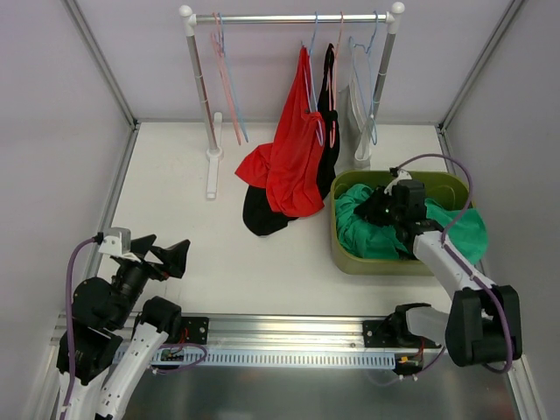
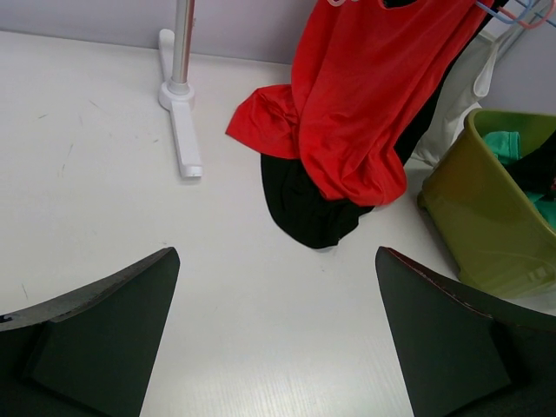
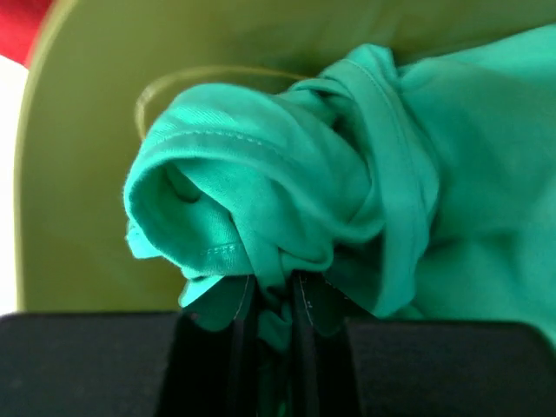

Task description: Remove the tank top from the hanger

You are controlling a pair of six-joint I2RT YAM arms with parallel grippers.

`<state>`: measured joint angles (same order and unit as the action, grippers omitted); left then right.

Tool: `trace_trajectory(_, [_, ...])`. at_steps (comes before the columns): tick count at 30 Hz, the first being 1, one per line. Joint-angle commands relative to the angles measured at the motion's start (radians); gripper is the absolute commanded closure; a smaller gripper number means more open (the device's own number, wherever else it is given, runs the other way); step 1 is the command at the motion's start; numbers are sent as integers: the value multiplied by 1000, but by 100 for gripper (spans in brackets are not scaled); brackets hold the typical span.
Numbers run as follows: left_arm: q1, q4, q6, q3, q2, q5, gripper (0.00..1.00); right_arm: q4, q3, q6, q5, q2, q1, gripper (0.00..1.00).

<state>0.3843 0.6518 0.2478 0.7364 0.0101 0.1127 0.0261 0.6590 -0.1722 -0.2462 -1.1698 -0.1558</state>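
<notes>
A green tank top (image 1: 363, 234) lies bunched in the olive basket (image 1: 348, 261) at the right, one part draped over its right rim. My right gripper (image 1: 389, 208) reaches into the basket and is shut on a fold of the green tank top (image 3: 287, 174); a bit of cloth shows between the fingers of my right gripper (image 3: 271, 295). A pale blue hanger (image 1: 366, 87) holds a white garment on the rail above the basket. My left gripper (image 1: 162, 254) stays open over the table at the near left, and the left gripper (image 2: 278, 347) has nothing between its fingers.
A white rack (image 1: 208, 131) stands at the back. From its rail hang a red garment (image 1: 293, 166), a black one (image 1: 262, 214), a white one (image 1: 357, 118) and bare hangers (image 1: 226, 79). The red (image 2: 365, 104) and black (image 2: 304, 208) hems reach the table beside the basket (image 2: 486, 226).
</notes>
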Motion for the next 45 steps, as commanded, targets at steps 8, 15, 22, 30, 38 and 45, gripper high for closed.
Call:
trace_trajectory(8, [-9, -20, 36, -3, -71, 41, 2, -687, -85, -471, -433, -228, 79, 100])
trace_trajectory(15, [-9, -29, 57, 58, 19, -34, 1, -174, 42, -190, -253, -13, 78, 59])
trace_trajectory(22, [-7, -107, 103, 339, 339, -212, 1, 279, 194, 40, 105, 264, 78, 0])
trace_trajectory(30, [36, -201, 263, 783, 899, -391, 1, 472, 261, 56, 269, 551, 79, 1])
trace_trajectory(38, [268, -199, 162, 1231, 1473, -19, 1, 465, 144, -81, -86, 788, 78, 1])
trace_trajectory(45, [268, -213, 117, 1618, 1860, 64, 1, 465, -7, -107, -275, 927, 78, 1])
